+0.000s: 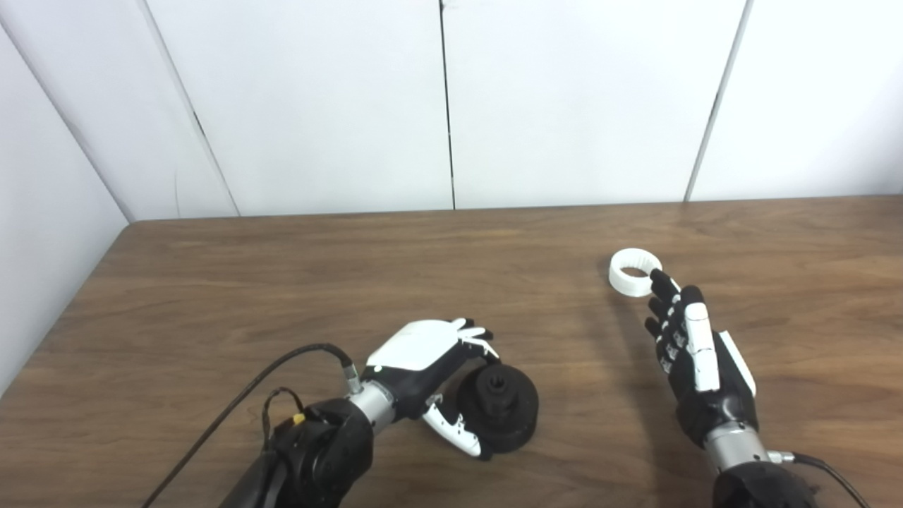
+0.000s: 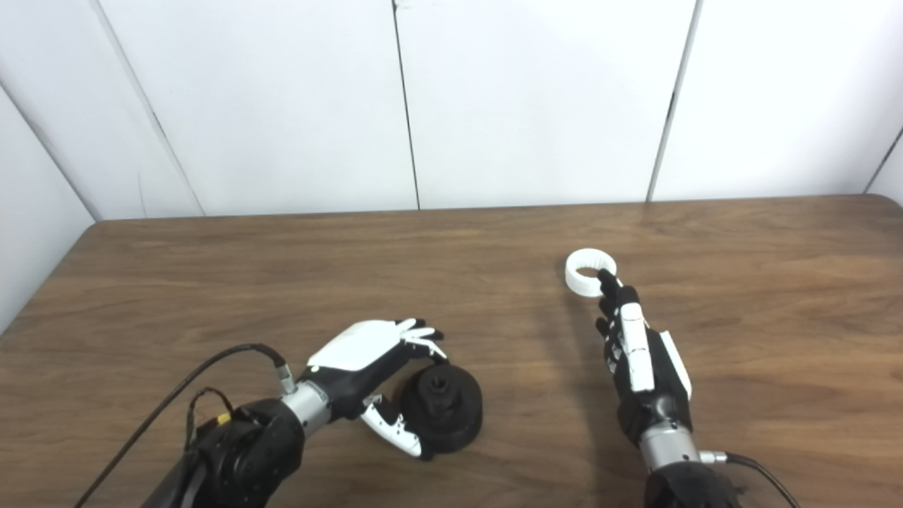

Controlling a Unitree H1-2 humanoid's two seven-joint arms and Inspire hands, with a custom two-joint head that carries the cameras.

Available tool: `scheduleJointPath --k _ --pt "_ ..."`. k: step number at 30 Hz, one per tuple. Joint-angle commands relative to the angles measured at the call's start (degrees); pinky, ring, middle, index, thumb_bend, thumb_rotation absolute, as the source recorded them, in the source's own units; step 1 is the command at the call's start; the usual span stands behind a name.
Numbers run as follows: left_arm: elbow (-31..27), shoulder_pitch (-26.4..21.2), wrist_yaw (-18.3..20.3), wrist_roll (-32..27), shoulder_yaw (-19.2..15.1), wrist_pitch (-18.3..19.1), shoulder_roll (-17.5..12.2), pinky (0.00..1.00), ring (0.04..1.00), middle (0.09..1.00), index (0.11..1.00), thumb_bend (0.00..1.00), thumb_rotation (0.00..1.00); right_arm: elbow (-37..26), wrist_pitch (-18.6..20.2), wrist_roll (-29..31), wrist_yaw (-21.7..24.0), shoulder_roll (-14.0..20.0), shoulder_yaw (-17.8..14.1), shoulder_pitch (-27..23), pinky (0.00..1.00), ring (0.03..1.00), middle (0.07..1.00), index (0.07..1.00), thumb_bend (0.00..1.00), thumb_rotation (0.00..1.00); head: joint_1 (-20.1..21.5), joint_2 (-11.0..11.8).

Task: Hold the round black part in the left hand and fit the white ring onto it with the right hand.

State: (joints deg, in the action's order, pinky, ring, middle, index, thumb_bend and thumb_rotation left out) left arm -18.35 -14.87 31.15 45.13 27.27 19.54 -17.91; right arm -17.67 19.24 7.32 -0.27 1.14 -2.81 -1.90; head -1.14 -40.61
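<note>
The round black part (image 1: pixel 499 408) stands on the wooden table near the front, with a raised hub in its middle. My left hand (image 1: pixel 430 367) is cupped at its left side, fingers curled over the far rim and thumb (image 1: pixel 457 432) against the near side, the part resting on the table. The white ring (image 1: pixel 633 271) lies flat on the table at the right. My right hand (image 1: pixel 695 356) is open, fingers stretched out straight, its fingertips in the air well above the table, short of the ring. In the right eye view the ring (image 2: pixel 589 272) and the part (image 2: pixel 442 407) show the same way.
The brown wooden table (image 1: pixel 353 282) runs to white wall panels at the back and on the left. A black cable (image 1: pixel 233 409) runs along my left forearm over the table's front left.
</note>
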Motion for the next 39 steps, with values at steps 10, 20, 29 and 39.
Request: scheduleJointPath --k 10,20,29,39 --pt "-0.86 -2.00 -0.49 1.00 -1.26 -1.09 0.18 1.00 1.000 0.942 0.705 0.98 0.25 -6.92 3.26 -19.15 -2.56 9.44 1.73 -10.56 0.79 0.873 0.885 0.815 0.66 0.42 0.64 -0.18" --pt "-0.20 -2.08 -0.39 1.15 -1.01 -1.59 0.18 1.00 1.000 0.940 0.705 0.97 0.25 0.38 5.11 -36.00 2.97 22.81 7.30 -23.71 0.79 0.900 0.889 0.764 0.79 0.30 1.36 -0.19" --pt "0.72 -1.94 -0.92 1.01 -0.88 -2.44 0.56 1.00 1.000 0.941 0.702 0.98 0.24 12.20 3.81 -39.78 9.75 26.64 12.60 -30.65 0.95 0.999 0.936 0.744 0.88 0.30 1.56 -0.12" --pt "0.98 -1.61 -1.09 1.30 -1.33 -3.19 0.82 1.00 1.000 0.941 0.702 0.98 0.25 22.43 1.56 -40.33 13.92 28.31 16.12 -34.90 1.00 1.000 0.966 0.743 0.88 0.31 1.84 0.03"
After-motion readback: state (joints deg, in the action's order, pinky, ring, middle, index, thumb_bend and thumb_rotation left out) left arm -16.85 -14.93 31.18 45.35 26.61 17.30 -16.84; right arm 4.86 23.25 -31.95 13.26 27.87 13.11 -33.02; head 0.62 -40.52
